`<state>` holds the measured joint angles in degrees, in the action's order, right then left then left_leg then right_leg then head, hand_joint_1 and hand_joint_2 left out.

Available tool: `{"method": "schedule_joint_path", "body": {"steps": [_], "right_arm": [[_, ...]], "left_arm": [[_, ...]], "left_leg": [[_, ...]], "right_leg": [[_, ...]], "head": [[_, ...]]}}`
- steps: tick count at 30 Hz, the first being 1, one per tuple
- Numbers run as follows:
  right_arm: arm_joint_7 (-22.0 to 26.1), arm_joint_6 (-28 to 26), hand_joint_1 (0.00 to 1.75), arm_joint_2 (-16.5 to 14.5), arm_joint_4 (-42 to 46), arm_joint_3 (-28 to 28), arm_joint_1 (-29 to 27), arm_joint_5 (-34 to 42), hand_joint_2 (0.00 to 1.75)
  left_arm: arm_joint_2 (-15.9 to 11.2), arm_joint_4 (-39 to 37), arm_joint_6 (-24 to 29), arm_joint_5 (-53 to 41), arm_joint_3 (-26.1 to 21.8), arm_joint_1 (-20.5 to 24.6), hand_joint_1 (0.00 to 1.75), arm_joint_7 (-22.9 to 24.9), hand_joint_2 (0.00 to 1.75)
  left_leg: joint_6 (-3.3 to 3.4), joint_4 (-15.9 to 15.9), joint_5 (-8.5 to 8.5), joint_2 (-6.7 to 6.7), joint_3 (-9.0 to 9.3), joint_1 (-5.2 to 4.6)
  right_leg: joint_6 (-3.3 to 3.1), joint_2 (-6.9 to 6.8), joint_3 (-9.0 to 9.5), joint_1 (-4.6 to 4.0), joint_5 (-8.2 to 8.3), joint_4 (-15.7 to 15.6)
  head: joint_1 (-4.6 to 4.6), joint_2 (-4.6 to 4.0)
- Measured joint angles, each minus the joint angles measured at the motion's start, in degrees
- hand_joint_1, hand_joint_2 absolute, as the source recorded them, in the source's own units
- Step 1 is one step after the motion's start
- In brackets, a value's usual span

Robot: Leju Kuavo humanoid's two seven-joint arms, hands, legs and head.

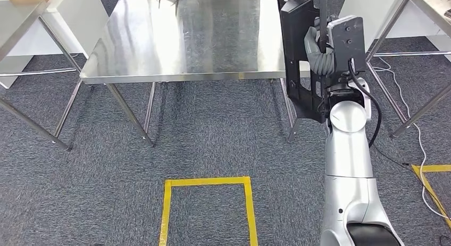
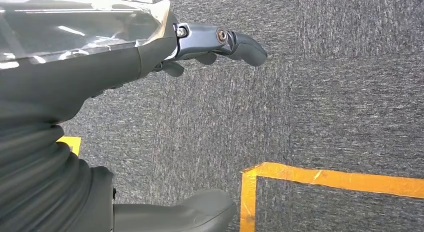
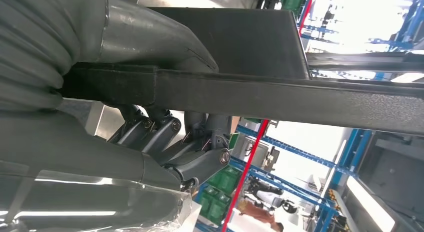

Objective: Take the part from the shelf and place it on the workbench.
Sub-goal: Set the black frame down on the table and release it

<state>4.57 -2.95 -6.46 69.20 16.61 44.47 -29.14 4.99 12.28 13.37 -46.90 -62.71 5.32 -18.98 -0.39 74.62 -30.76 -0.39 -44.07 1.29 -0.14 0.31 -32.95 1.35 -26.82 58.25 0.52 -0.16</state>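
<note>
Grey carpet (image 1: 213, 140) marked with a yellow taped rectangle (image 1: 207, 203), fronting a stainless steel bench (image 1: 186, 39) on angled legs, with further steel tables at both sides. Right hand (image 1: 320, 52) raised beside the bench's right edge, closed around a long black moulded plastic part (image 1: 298, 54) held upright, with one end above the hand and the other hanging below the level of the bench top. Same grasp seen from the right wrist: thumb (image 3: 150, 36) pressed on one face of the part (image 3: 280, 91), darker fingers (image 3: 200, 142) curled under the opposite face, blue shelving (image 3: 310, 157) with green bins in the background. Left hand (image 2: 150, 56) hanging over the carpet, holding nothing, fingers (image 2: 235, 41) loosely extended and apart. Task judged well advanced: part already off the shelf and brought to the bench, but not yet resting on the steel top. Remaining, by this judgement: carrying the part inward over the surface, tilting it from upright to flat, lowering it, then loosening the grasp.
</note>
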Motion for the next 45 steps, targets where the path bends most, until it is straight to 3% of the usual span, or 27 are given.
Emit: {"method": "schedule_joint_path", "body": {"steps": [1, 3, 4, 6, 9, 11, 14, 15, 16, 18, 19, 21, 22, 24, 26, 29, 30, 31, 32, 34, 35, 36, 39, 41, 44, 45], "right_arm": [[0.0, 0.0, 1.75, 0.0, 0.0, 0.0, -0.1, 0.0, 1.75], [0.0, 0.0, 1.75, 0.0, 0.2, -0.1, 0.0, 0.0, 1.75], [0.0, 0.0, 1.75, 0.0, 0.3, -0.1, 0.1, 0.0, 1.75], [0.1, 0.0, 1.75, 0.0, 0.5, -0.1, 0.4, -0.1, 1.75], [0.1, 0.1, 1.75, 0.1, 0.7, -0.2, 0.5, -0.2, 1.75], [0.1, 0.1, 1.75, 0.3, 0.7, -0.2, 0.8, -0.3, 1.75], [0.0, 0.4, 1.75, 0.7, 0.7, -0.1, 0.9, -0.7, 1.75], [-0.2, 0.5, 1.75, 0.9, 0.6, -0.1, 0.8, -1.0, 1.75], [-0.4, 0.6, 1.75, 1.1, 0.5, -0.2, 0.7, -1.3, 1.75], [-0.7, 0.6, 1.75, 1.5, 0.5, -0.2, 0.8, -1.7, 1.75], [-0.7, 0.7, 1.75, 1.7, 0.4, -0.2, 0.8, -1.8, 1.75], [-0.8, 0.7, 1.75, 2.0, 0.2, -0.1, 0.9, -1.9, 1.75], [-0.8, 0.8, 1.75, 2.1, 0.2, -0.1, 0.9, -2.0, 1.75], [-0.9, 0.8, 1.75, 2.3, 0.1, -0.2, 0.9, -2.3, 1.75], [-0.8, 0.9, 1.75, 2.5, 0.1, -0.1, 1.1, -2.4, 1.75], [-0.8, 1.0, 1.75, 2.5, 0.0, 0.0, 1.0, -2.4, 1.75], [-0.8, 1.0, 1.75, 2.5, -0.1, 0.0, 0.9, -2.4, 1.75], [-0.9, 1.0, 1.75, 2.5, -0.2, 0.0, 0.9, -2.5, 1.75], [-1.0, 1.0, 1.75, 2.5, -0.3, 0.0, 0.8, -2.6, 1.75], [-1.1, 1.1, 1.75, 2.6, -0.4, 0.1, 1.0, -3.0, 1.75], [-1.2, 1.1, 1.75, 2.6, -0.5, 0.2, 1.1, -3.1, 1.75], [-1.3, 1.1, 1.75, 2.6, -0.6, 0.2, 1.3, -3.2, 1.75], [-1.7, 1.2, 1.75, 2.7, -1.2, 0.2, 1.6, -3.5, 1.75], [-1.8, 1.1, 1.75, 2.8, -1.5, 0.2, 1.8, -3.7, 1.75], [-1.8, 0.9, 1.75, 3.1, -2.1, 0.3, 1.7, -3.8, 1.75], [-1.8, 0.8, 1.75, 3.2, -2.3, 0.3, 1.6, -3.8, 1.75]], "left_arm": [[0.0, 0.0, 0.0, 0.0, 0.0, 0.0, 0.0, 0.0, 1.75], [-0.2, 0.0, 0.0, -0.1, 0.0, 0.0, 0.0, 0.1, 1.75], [-0.2, 0.0, 0.0, -0.1, 0.0, 0.0, 0.0, 0.1, 1.75], [-0.4, 0.0, 0.0, -0.3, 0.0, 0.3, 0.0, 0.2, 1.75], [-0.4, 0.0, 0.0, -0.4, 0.0, 0.4, 0.0, 0.3, 1.75], [-0.3, 0.0, 0.0, -0.6, 0.0, 0.6, 0.0, 0.3, 1.75], [-0.3, 0.0, 0.0, -0.9, 0.1, 0.8, 0.0, 0.4, 1.75], [-0.3, 0.0, 0.0, -0.9, 0.1, 0.8, 0.0, 0.4, 1.75], [-0.3, 0.0, 0.0, -1.0, 0.1, 0.8, 0.0, 0.5, 1.75], [-0.2, 0.0, -0.1, -1.1, 0.1, 0.8, 0.0, 0.6, 1.75], [-0.2, 0.0, -0.1, -1.2, 0.1, 0.8, 0.0, 0.7, 1.75], [-0.1, 0.0, -0.1, -1.4, 0.1, 1.0, 0.0, 0.9, 1.75], [-0.1, 0.0, -0.1, -1.4, 0.1, 1.0, 0.0, 0.9, 1.75], [-0.1, 0.0, -0.1, -1.5, 0.2, 1.1, 0.0, 1.1, 1.75], [-0.2, 0.0, 0.0, -1.5, 0.2, 1.2, 0.0, 1.1, 1.75], [-0.3, 0.0, 0.0, -1.5, 0.2, 1.3, 0.0, 1.1, 1.75], [-0.3, 0.0, 0.0, -1.5, 0.2, 1.3, 0.0, 1.1, 1.75], [-0.3, 0.0, 0.0, -1.5, 0.2, 1.3, 0.0, 1.1, 1.75], [-0.3, 0.0, 0.0, -1.4, 0.2, 1.3, 0.0, 1.1, 1.75], [-0.4, 0.0, 0.0, -1.2, 0.2, 1.2, 0.0, 1.0, 1.75], [-0.4, 0.0, 0.0, -1.1, 0.2, 1.2, 0.0, 0.9, 1.75], [-0.4, 0.0, 0.0, -1.0, 0.2, 1.2, 0.0, 0.8, 1.75], [-0.4, 0.0, 0.0, -1.0, 0.2, 1.2, 0.0, 0.8, 1.75], [-0.3, 0.0, 0.0, -1.0, 0.2, 1.2, 0.0, 0.7, 1.75], [-0.3, 0.0, 0.0, -1.0, 0.2, 1.4, 0.0, 0.7, 1.75], [-0.3, 0.0, 0.0, -1.0, 0.2, 1.4, 0.0, 0.7, 1.75]], "left_leg": [[0.31, -1.6, 1.89, 0.0, 0.13, -0.05], [1.31, -9.1, 6.61, 0.12, 2.97, -0.36], [1.78, -12.5, 7.84, 0.24, 4.55, -0.64], [2.32, -15.6, 7.9, 0.47, 6.26, -1.15], [2.88, -16.9, 7.5, 0.32, 7.56, -1.2], [3.41, -17.4, 7.33, 0.1, 8.52, -1.04], [3.86, -17.5, 6.51, -0.24, 9.31, -1.08], [3.83, -17.5, 6.13, -0.4, 9.73, -1.09], [3.73, -17.5, 5.74, -0.56, 10.26, -1.1], [3.39, -17.5, 4.85, -0.77, 11.42, -1.09], [3.14, -17.4, 4.37, -0.83, 11.96, -1.16], [2.47, -17.3, 3.6, -0.84, 12.47, -1.31], [2.16, -17.1, 3.41, -0.84, 12.64, -1.37], [1.59, -16.3, 3.09, -0.73, 12.67, -1.27], [0.99, -12.4, 2.01, -0.47, 10.69, -1.05], [0.13, -2.1, -1.64, -0.13, 3.71, -0.68], [0.0, -0.7, -2.09, -0.06, 2.06, -0.62], [0.01, -1.5, -1.26, -0.01, 1.45, -0.58], [0.13, -4.2, 0.86, 0.04, 1.85, -0.56], [0.68, -12.1, 6.51, 0.21, 4.1, -0.67], [1.01, -15.0, 8.16, 0.29, 5.03, -0.8], [1.39, -16.7, 9.02, 0.3, 5.62, -0.98], [2.55, -17.6, 8.92, 0.18, 6.84, -1.22], [3.28, -17.9, 8.66, 0.1, 7.83, -1.1], [3.91, -18.0, 7.8, -0.12, 8.6, -1.11], [3.95, -18.0, 7.41, -0.28, 8.96, -1.16]], "right_leg": [[-0.04, 0.01, 0.53, -0.13, -0.4, 0.0], [0.16, 0.04, 1.7, -0.31, -1.28, -0.1], [0.4, 0.05, 2.1, -0.48, -1.7, -0.1], [1.05, 0.02, 2.5, -0.72, -2.1, -0.2], [1.93, -0.2, 2.41, -0.89, -2.21, 0.8], [1.98, -0.25, -0.32, -0.78, -3.3, 5.3], [2.25, -0.23, -7.21, -0.64, -6.1, 15.2], [2.64, -0.23, -8.46, -0.62, -6.07, 16.0], [3.13, -0.24, -8.65, -0.61, -4.94, 14.7], [4.13, -0.26, -6.56, -0.53, -0.13, 7.0], [4.0, -0.29, -5.43, -0.58, 1.82, 3.2], [2.65, -0.28, -3.92, -0.75, 3.63, -0.8], [1.68, -0.26, -3.65, -0.83, 3.45, -1.0], [0.66, -0.2, -2.7, -0.52, 3.5, -1.1], [-0.08, -0.19, -1.56, -0.2, 3.04, -1.3], [-0.64, -0.14, -0.44, -0.21, 1.98, -1.3], [-0.6, -0.09, -0.03, -0.22, 1.56, -1.3], [-0.52, -0.05, 0.51, -0.23, 1.12, -1.3], [-0.4, -0.03, 1.16, -0.22, 0.63, -1.3], [0.0, 0.0, 2.34, -0.32, -0.38, -1.3], [0.25, 0.03, 2.68, -0.42, -0.77, -1.4], [0.58, 0.06, 2.89, -0.53, -1.05, -1.6], [1.65, 0.09, 3.1, -0.87, -1.18, -0.8], [1.93, 0.03, 0.93, -0.85, -1.74, 3.2], [1.76, 0.02, -6.39, -0.78, -4.96, 13.8], [1.76, 0.02, -8.22, -0.78, -5.73, 15.7]], "head": [[0.0, 0.01], [-0.04, 0.01], [-0.08, 0.0], [-0.09, -0.01], [-0.1, -0.01], [-0.14, 0.0], [-0.15, 0.0], [-0.16, 0.0], [-0.17, 0.01], [-0.25, 0.01], [-0.23, 0.01], [-0.25, 0.01], [-0.21, 0.01], [-0.18, 0.0], [-0.06, 0.0], [0.04, 0.01], [0.05, 0.01], [0.06, 0.0], [0.06, 0.0], [0.05, 0.0], [0.04, 0.01], [0.03, 0.01], [0.08, 0.01], [0.04, 0.01], [0.0, 0.01], [0.0, 0.01]]}}
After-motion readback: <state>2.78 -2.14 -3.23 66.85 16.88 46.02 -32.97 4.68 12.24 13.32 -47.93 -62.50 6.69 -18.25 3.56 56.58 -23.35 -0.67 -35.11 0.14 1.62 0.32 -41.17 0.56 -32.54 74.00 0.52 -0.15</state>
